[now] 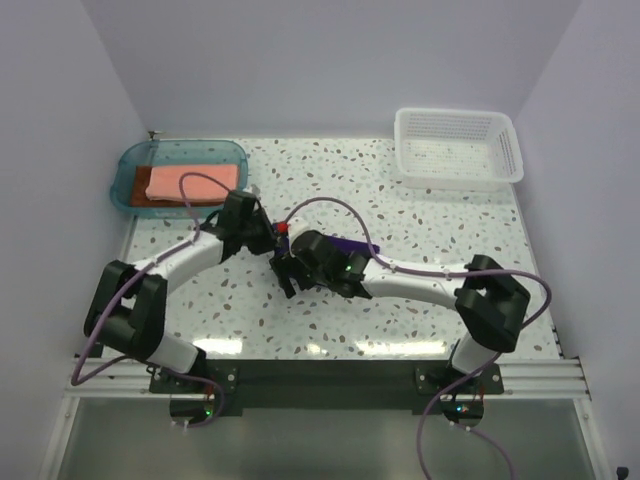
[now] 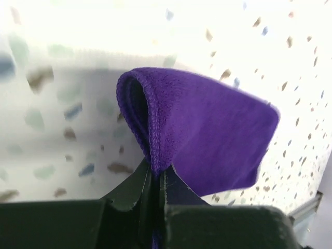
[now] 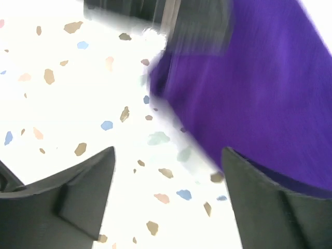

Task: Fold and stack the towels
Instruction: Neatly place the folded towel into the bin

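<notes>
Three towels are in view, and only one of them is out on the speckled table (image 1: pixel 450 230). That purple towel (image 2: pixel 207 129) sits near the middle, a little toward the near edge, and is mostly hidden from above by the two wrists. The left gripper (image 2: pixel 158 171) is clamped tight on its stitched hem, so the cloth curls over in a loose fold above the fingers. The right gripper (image 3: pixel 168 153) is just beside the same towel with its fingers spread wide. Only bare table shows between them, and the purple cloth runs past the outer side of one finger. The pink towel (image 1: pixel 195 182) lies flat on the brown towel (image 1: pixel 141 192), and both sit inside the teal tray (image 1: pixel 125 165) at the far left corner. A white basket (image 1: pixel 455 150) stands at the far right corner, well apart from everything else.
</notes>
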Tool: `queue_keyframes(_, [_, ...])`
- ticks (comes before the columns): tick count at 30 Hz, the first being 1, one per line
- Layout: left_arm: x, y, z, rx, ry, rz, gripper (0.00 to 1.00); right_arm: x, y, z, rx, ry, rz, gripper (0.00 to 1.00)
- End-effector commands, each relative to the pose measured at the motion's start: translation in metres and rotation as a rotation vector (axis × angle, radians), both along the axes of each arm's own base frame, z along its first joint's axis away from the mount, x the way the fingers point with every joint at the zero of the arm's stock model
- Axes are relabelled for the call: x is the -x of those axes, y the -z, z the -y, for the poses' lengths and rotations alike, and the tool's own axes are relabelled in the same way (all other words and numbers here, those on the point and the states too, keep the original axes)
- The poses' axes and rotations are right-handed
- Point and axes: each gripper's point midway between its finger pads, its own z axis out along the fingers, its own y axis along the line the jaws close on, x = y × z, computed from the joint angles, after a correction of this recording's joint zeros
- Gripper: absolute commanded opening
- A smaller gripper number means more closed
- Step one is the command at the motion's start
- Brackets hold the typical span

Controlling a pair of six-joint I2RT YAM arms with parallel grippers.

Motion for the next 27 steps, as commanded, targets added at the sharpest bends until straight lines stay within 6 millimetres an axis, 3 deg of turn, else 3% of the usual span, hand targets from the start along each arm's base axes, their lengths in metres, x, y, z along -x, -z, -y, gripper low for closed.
queue_keyframes(1, [-0.048, -0.045, -0.034, -0.2, 0.037, 0.122, 0.0, -0.014, -0.046, 0.018, 0.006, 0.039, 0.1, 0.89])
queue_keyframes(2, [-0.061, -0.052, -0.053, -0.242, -0.002, 0.126, 0.0, -0.01, -0.05, 0.027, 0.018, 0.038, 0.1, 0.92])
queue_keyframes(4, [-0.082, -0.077, -0.071, -0.297, -0.001, 0.158, 0.0, -0.009, -0.057, 0.04, 0.03, 0.058, 0.109, 0.97])
queue_keyframes(5, [-0.093, -0.085, -0.09, -0.317, -0.035, 0.16, 0.0, -0.006, -0.052, 0.049, 0.056, 0.063, 0.099, 0.98])
queue_keyframes(6, [-0.104, -0.104, -0.1, -0.338, -0.048, 0.179, 0.0, -0.004, -0.061, 0.056, 0.045, 0.07, 0.11, 0.99])
queue_keyframes(9, [-0.131, -0.136, -0.145, -0.473, -0.118, 0.215, 0.0, 0.002, -0.059, 0.078, 0.089, 0.088, 0.106, 0.99])
queue_keyframes(11, [-0.145, -0.15, -0.175, -0.513, -0.168, 0.229, 0.0, 0.005, -0.055, 0.091, 0.128, 0.096, 0.102, 0.99])
queue_keyframes(13, [-0.164, -0.164, -0.193, -0.517, -0.193, 0.258, 0.0, 0.005, -0.055, 0.099, 0.143, 0.103, 0.109, 0.99])
queue_keyframes(14, [-0.169, -0.166, -0.212, -0.518, -0.227, 0.257, 0.0, 0.005, -0.052, 0.102, 0.155, 0.107, 0.109, 0.99])
queue_keyframes(17, [-0.191, -0.162, -0.239, -0.538, -0.243, 0.25, 0.0, 0.002, -0.05, 0.109, 0.174, 0.121, 0.113, 0.99])
queue_keyframes(20, [-0.207, -0.149, -0.259, -0.577, -0.223, 0.219, 0.0, -0.002, -0.048, 0.112, 0.181, 0.131, 0.109, 0.99])
queue_keyframes(27, [-0.217, -0.136, -0.29, -0.644, -0.228, 0.219, 0.01, -0.005, -0.039, 0.114, 0.233, 0.111, 0.09, 0.99])
